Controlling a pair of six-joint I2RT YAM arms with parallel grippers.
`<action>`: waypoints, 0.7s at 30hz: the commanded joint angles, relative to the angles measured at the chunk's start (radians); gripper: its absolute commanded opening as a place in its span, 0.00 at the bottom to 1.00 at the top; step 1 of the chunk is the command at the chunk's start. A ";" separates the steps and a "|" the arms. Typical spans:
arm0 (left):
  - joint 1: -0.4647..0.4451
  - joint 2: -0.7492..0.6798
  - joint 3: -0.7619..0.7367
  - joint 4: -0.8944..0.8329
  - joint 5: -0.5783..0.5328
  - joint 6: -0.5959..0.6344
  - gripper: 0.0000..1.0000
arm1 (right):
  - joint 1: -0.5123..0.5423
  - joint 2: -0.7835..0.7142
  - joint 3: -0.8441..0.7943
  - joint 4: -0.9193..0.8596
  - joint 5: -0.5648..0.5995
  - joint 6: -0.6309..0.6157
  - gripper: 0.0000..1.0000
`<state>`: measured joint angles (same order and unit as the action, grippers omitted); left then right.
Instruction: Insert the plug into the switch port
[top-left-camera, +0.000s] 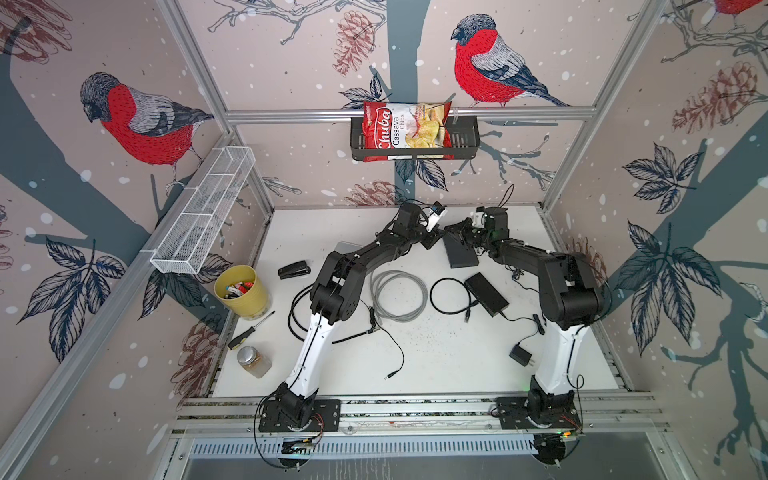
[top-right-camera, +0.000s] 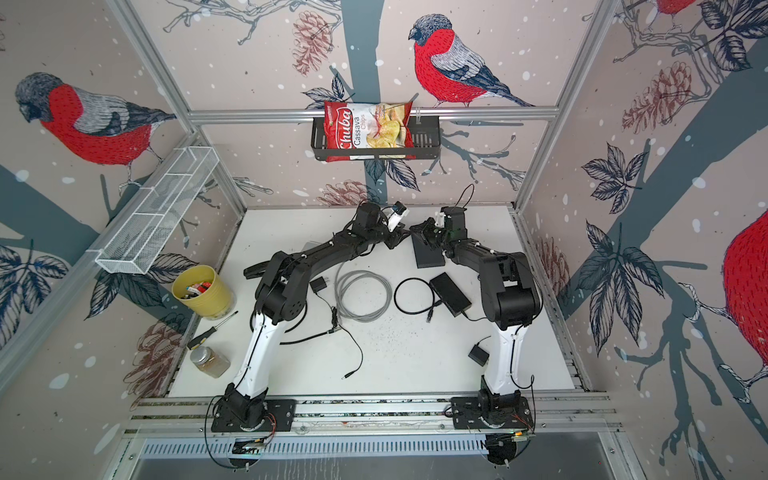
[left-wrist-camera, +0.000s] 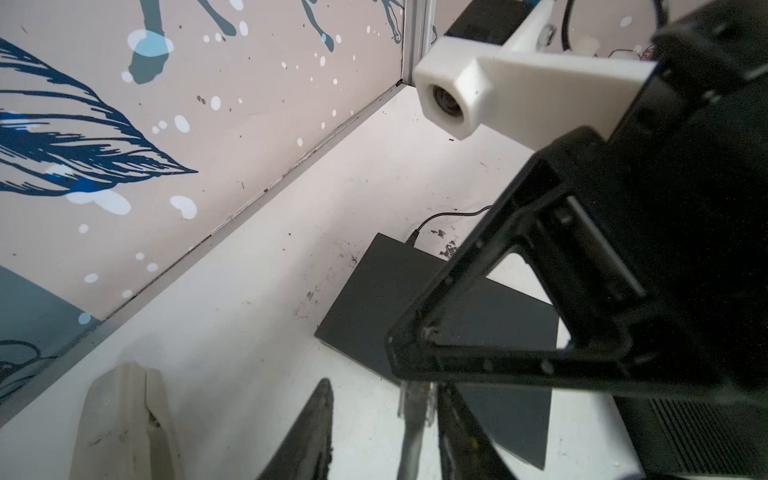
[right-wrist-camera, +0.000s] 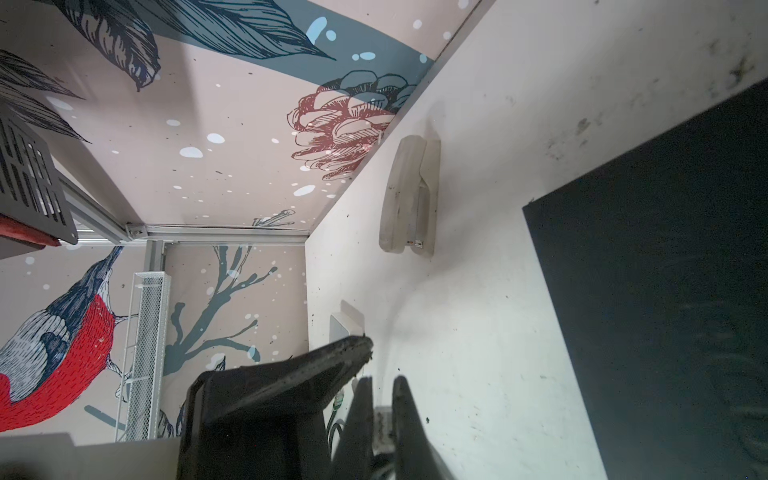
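A clear plug (left-wrist-camera: 415, 401) on a grey cable hangs well above the white table, beside the dark flat switch (left-wrist-camera: 395, 299). My right gripper (right-wrist-camera: 383, 380) is shut on the plug (right-wrist-camera: 382, 419), whose pale body shows between its fingers. My left gripper (left-wrist-camera: 386, 384) is open around it: one finger (left-wrist-camera: 461, 432) stands close beside the plug and the other finger (left-wrist-camera: 316, 428) is well apart. In both top views the two grippers (top-left-camera: 434, 239) (top-right-camera: 415, 232) meet at the back, over the far end of the switch (top-left-camera: 459, 253). Its ports are hidden.
A white stapler (right-wrist-camera: 409, 199) lies near the back wall. A thin cord enters the switch's far edge (left-wrist-camera: 411, 239). Nearer the front lie a grey cable coil (top-left-camera: 399, 295), a black cable loop (top-left-camera: 451, 295), a black box (top-left-camera: 486, 294), a power adapter (top-left-camera: 520, 356), a black stapler (top-left-camera: 294, 270) and a yellow cup (top-left-camera: 239, 291).
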<state>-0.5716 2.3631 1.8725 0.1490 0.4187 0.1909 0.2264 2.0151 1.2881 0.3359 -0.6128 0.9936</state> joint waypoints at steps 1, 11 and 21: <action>0.003 -0.001 0.003 0.014 0.020 -0.003 0.40 | 0.002 -0.006 -0.004 0.012 -0.024 -0.008 0.05; 0.037 -0.022 -0.044 0.050 0.152 -0.032 0.24 | 0.003 -0.011 -0.013 0.030 -0.030 -0.002 0.04; 0.036 -0.016 -0.030 0.038 0.181 -0.022 0.17 | 0.004 -0.004 -0.024 0.066 -0.047 0.022 0.04</action>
<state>-0.5377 2.3543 1.8336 0.1524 0.5789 0.1722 0.2291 2.0144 1.2678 0.3687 -0.6353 1.0008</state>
